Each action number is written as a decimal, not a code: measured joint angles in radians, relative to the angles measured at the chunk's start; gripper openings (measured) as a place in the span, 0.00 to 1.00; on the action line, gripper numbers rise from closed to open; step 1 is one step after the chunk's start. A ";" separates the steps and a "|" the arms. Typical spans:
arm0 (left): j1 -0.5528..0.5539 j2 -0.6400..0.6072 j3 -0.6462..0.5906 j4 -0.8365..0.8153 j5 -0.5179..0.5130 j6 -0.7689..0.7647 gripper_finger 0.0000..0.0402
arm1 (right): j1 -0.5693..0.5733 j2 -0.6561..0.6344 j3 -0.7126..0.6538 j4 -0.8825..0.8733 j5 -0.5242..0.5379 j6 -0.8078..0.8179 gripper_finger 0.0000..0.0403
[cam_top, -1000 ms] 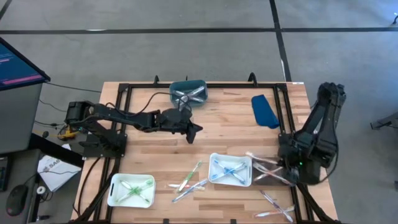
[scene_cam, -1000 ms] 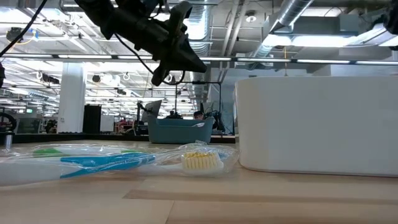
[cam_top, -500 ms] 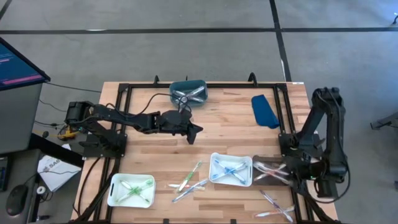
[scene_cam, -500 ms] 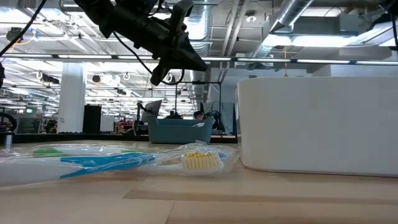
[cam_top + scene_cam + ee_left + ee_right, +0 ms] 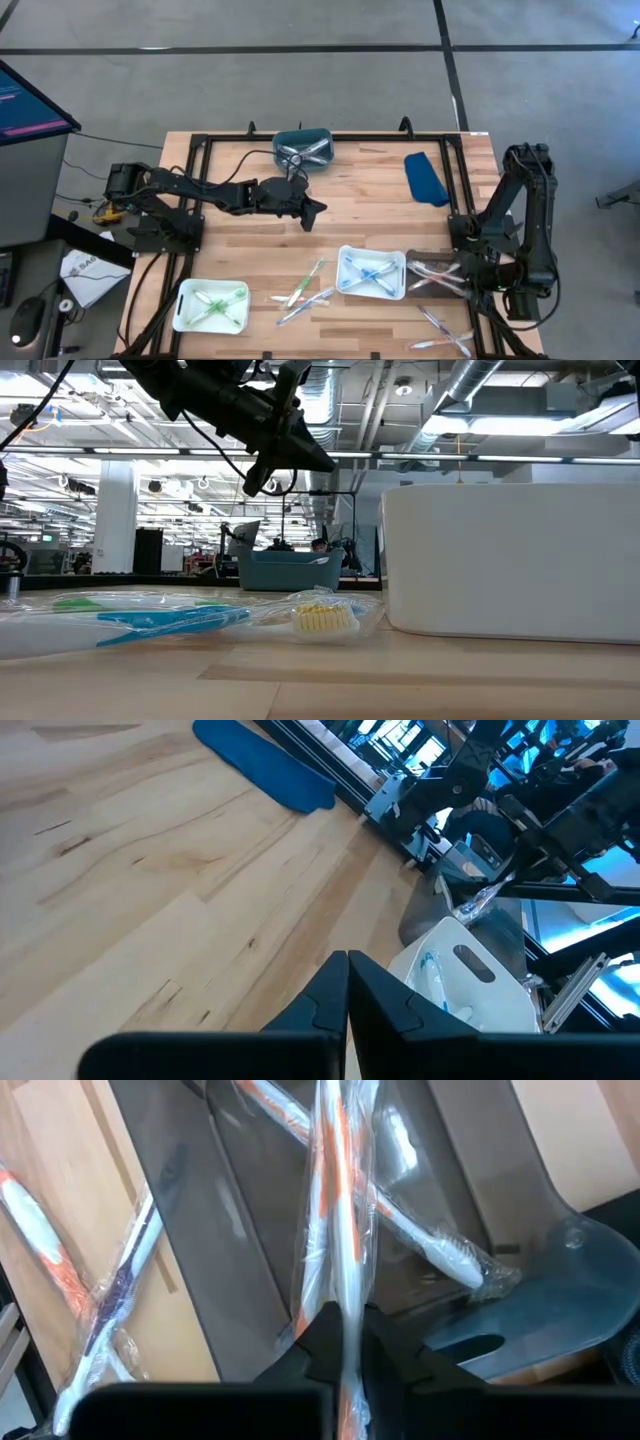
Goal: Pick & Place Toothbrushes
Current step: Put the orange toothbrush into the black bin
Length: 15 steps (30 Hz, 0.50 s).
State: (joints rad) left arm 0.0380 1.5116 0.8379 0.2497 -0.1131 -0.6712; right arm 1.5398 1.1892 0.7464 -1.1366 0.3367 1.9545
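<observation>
My right gripper (image 5: 345, 1342) is pinched on a wrapped toothbrush (image 5: 335, 1230) over the grey tray (image 5: 250, 1230). My left gripper (image 5: 312, 209) hangs shut, empty, mid-table. Several trays hold brushes; loose brushes (image 5: 303, 290) remain, so I judge sorting partway done.

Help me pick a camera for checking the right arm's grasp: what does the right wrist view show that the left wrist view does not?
Only the right wrist view shows up close the right gripper shut on a wrapped orange-and-white toothbrush over a dark tray. Only the left wrist view shows the shut left gripper, a blue cloth and a white tray. Both share the wooden table.
</observation>
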 joint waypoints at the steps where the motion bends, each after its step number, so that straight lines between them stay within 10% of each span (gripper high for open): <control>1: -0.002 0.000 0.000 0.000 0.000 0.000 0.01 | 0.000 0.000 0.000 0.000 0.000 -0.001 0.06; 15: -0.030 0.000 0.000 0.003 -0.014 0.000 0.01 | -0.069 0.000 0.000 -0.030 0.002 -0.027 0.31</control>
State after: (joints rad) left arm 0.0081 1.5116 0.8379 0.2525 -0.1273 -0.6712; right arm 1.4705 1.1893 0.7464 -1.1662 0.3391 1.9272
